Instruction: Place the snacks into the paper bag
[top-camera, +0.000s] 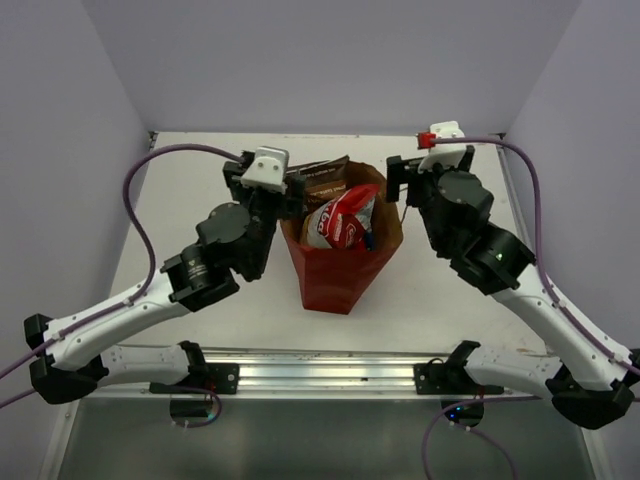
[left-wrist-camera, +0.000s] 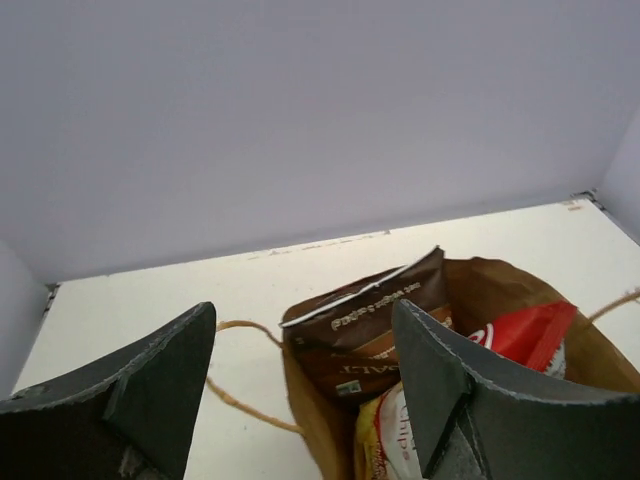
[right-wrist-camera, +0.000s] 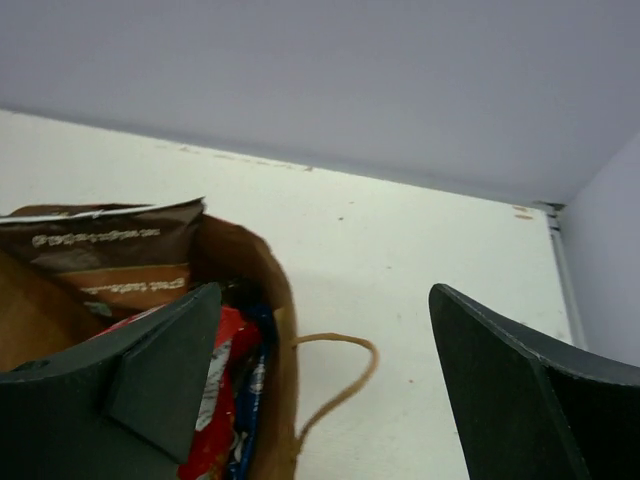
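The red paper bag (top-camera: 335, 275) stands upright mid-table, its brown inside open to the top. The snacks sit inside it. The dark brown Kettle bag (top-camera: 325, 183) sticks up at the back, and a red-and-white chip bag (top-camera: 342, 220) lies in front of it. In the left wrist view I see the brown bag (left-wrist-camera: 370, 325), a red bag (left-wrist-camera: 525, 335) and a yellow-white chip bag (left-wrist-camera: 385, 435). In the right wrist view a blue bag edge (right-wrist-camera: 250, 400) shows beside a red one (right-wrist-camera: 222, 345). My left gripper (top-camera: 292, 195) (left-wrist-camera: 300, 320) is open and empty at the bag's left rim. My right gripper (top-camera: 397, 185) (right-wrist-camera: 325, 300) is open and empty at its right rim.
The bag's string handles hang outward, one on the left (left-wrist-camera: 240, 400) and one on the right (right-wrist-camera: 345, 385). White walls enclose the table at the back and both sides. The rail (top-camera: 320, 375) with the arm bases runs along the near edge.
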